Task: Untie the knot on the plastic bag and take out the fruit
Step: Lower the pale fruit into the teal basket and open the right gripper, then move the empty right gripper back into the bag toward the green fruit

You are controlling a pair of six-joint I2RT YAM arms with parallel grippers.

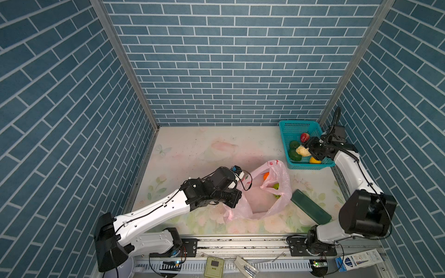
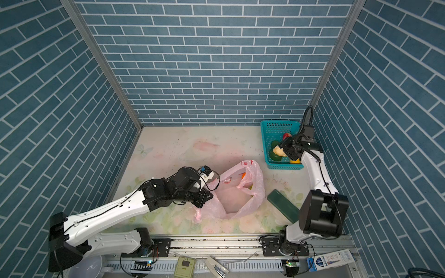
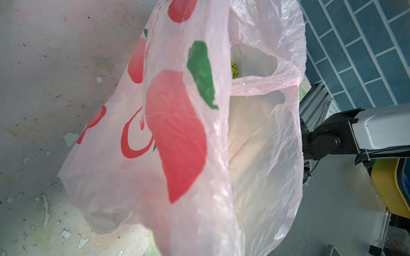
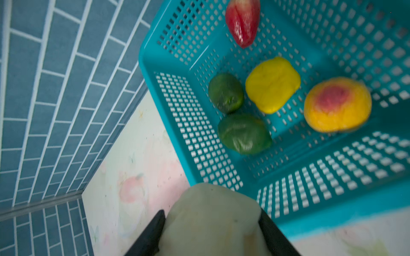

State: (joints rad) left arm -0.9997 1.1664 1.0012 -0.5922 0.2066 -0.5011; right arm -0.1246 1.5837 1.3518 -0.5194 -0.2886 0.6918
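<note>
Sprawling centre-stage, the plastic bag [image 1: 282,192] gapes open, handle loops apart, no knot showing. Back right, the teal basket [image 1: 293,131] takes the fruit, five pieces in so far. The left gripper [image 1: 234,201] is clenched on the bag's left rim, propping the mouth wide. The right gripper [image 4: 213,238] grasps a cream-white fruit [image 4: 210,210] over the basket, ready to drop, I'd say. An orange piece [image 1: 265,176] and a light green one [image 1: 276,186] wait inside the bag.

Cream-white fruit [image 4: 213,212] in right claw [image 4: 210,228] (five more in teal basket [image 4: 195,137])
</note>
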